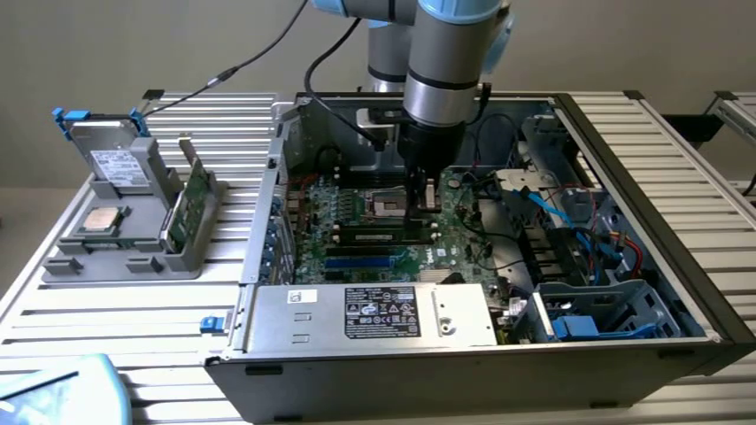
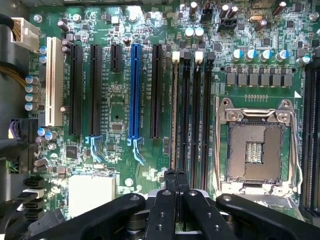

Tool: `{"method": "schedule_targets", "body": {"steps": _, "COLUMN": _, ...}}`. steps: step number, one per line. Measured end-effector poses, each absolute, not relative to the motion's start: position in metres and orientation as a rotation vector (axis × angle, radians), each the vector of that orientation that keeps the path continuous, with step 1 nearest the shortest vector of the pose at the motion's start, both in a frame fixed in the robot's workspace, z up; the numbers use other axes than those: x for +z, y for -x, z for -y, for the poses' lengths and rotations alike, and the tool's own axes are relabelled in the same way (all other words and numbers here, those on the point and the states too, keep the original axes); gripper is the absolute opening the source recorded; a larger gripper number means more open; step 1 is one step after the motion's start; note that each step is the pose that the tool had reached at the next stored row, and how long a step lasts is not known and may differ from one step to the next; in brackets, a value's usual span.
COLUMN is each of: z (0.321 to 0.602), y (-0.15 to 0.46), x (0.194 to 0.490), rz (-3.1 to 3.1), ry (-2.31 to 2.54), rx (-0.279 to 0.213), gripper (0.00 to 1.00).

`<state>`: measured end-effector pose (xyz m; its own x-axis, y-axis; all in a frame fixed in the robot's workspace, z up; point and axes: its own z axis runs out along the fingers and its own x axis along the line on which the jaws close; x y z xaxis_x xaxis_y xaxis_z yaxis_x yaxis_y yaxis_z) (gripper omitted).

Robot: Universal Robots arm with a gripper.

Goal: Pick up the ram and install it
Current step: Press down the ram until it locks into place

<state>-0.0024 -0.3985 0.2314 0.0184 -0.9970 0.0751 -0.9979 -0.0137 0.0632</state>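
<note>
The ram (image 2: 174,110) stands edge-on in the outermost of the black memory slots (image 2: 195,115) next to the CPU socket (image 2: 255,150). In the exterior view the ram (image 1: 375,235) is a dark strip lying across the green motherboard (image 1: 354,208) inside the open computer case (image 1: 661,204). My gripper (image 2: 176,175) hangs straight down over one end of the ram, fingers pressed together with nothing between them. In the exterior view my gripper (image 1: 420,212) reaches into the case just above the ram. Whether the tips touch the stick I cannot tell.
A grey holder (image 1: 119,257) at the exterior view's left carries a green expansion card (image 1: 189,208), a CPU (image 1: 101,220) and a hard drive (image 1: 119,164). The power supply (image 1: 378,314) sits at the case front. Blue and red cables (image 1: 590,230) fill the case's right side.
</note>
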Motion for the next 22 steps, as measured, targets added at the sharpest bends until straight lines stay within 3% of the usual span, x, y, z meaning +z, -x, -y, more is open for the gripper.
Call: {"method": "schedule_targets", "body": {"steps": 22, "z": 0.399, "y": 0.048, "x": 0.237, "rz": 2.146, "ry": -2.178, "rx": 0.039, "gripper": 0.11}}
